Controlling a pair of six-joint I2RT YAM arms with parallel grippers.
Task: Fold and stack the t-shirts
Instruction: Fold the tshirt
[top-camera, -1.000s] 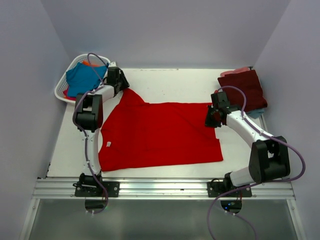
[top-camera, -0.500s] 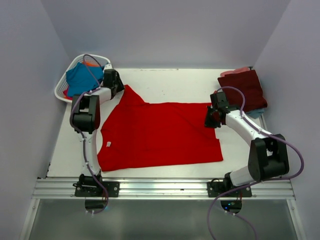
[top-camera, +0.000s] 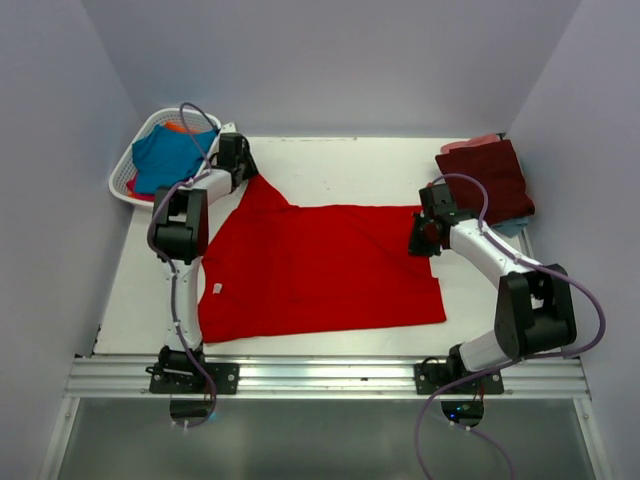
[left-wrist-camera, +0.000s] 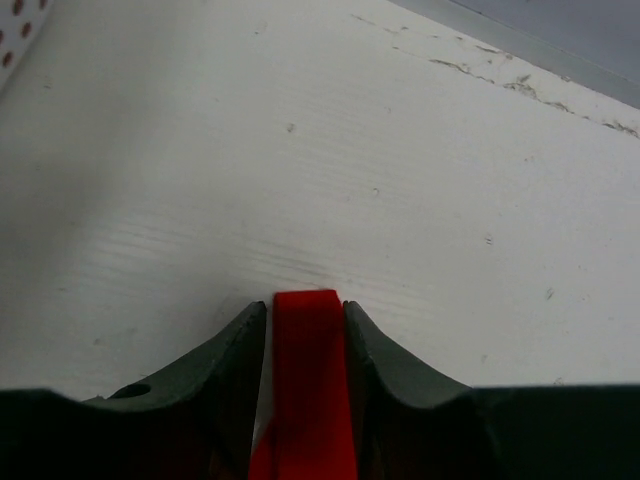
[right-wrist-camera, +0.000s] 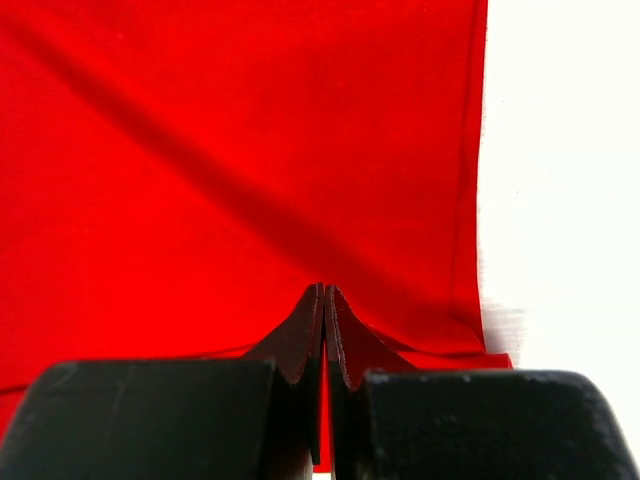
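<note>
The red t-shirt (top-camera: 320, 265) lies spread flat on the table (top-camera: 340, 165). 1 small white tag (top-camera: 216, 289) shows near its left edge; any print on it is too small to read. Beyond the shirt's far-left corner, the white lattice basket (top-camera: 118, 186) holds a teal blue t-shirt (top-camera: 165, 160) with an orange t-shirt (top-camera: 176, 127) behind it. At the shirt's far right sits a folded maroon t-shirt (top-camera: 490, 178), with pink cloth (top-camera: 480, 142) at its far edge. The left gripper (left-wrist-camera: 300, 308) is closing on a strip of the red shirt's far-left corner between its 2 fingers. The right gripper (right-wrist-camera: 325, 292) is closed above the shirt near its right edge.
</note>
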